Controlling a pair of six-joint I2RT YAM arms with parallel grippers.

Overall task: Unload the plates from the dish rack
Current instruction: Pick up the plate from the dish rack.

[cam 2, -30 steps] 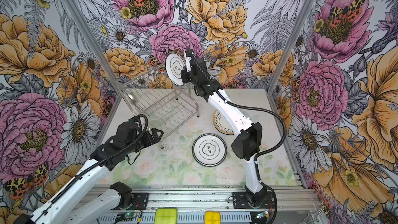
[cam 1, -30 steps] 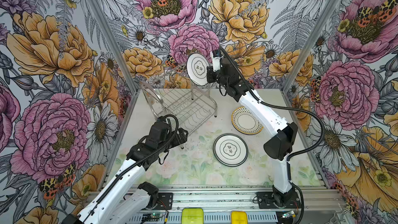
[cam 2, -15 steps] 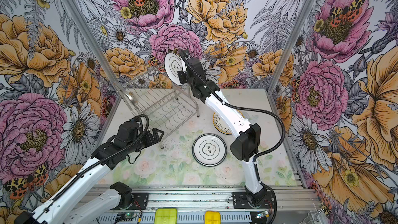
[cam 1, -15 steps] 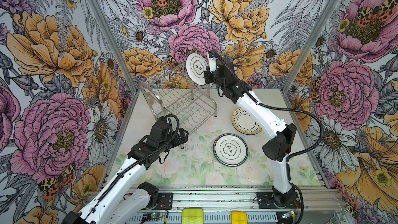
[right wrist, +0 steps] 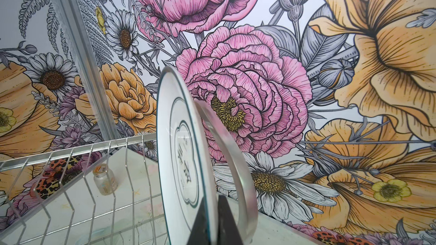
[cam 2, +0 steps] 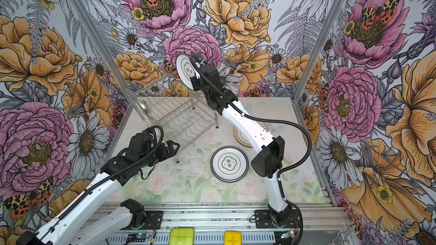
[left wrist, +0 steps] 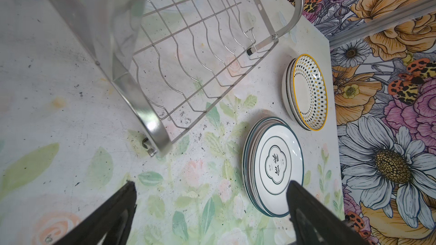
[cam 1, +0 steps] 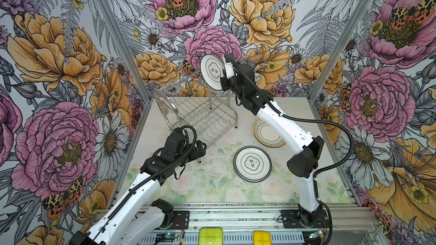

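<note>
Your right gripper (cam 1: 223, 83) is clamped on the near rim of one white plate (cam 1: 212, 71) with a dark ring and characters at its centre. The plate stands on edge, high over the far right end of the dish rack (cam 1: 200, 114), and in the right wrist view its rim (right wrist: 181, 152) sits just in front of the rack's arched end hoop (right wrist: 236, 156). Whether it is clear of the upper wires, you cannot tell. Your left gripper (cam 2: 173, 148) hangs wide open and holds nothing, just off the rack's near corner. On the table (cam 1: 212, 185), well apart from the rack, lie two stacks: the teal-rimmed plates (left wrist: 276, 168) nearer you and, just beyond them, the yellow-edged dotted plates (left wrist: 309, 90), which the right arm partly covers in both top views.
</note>
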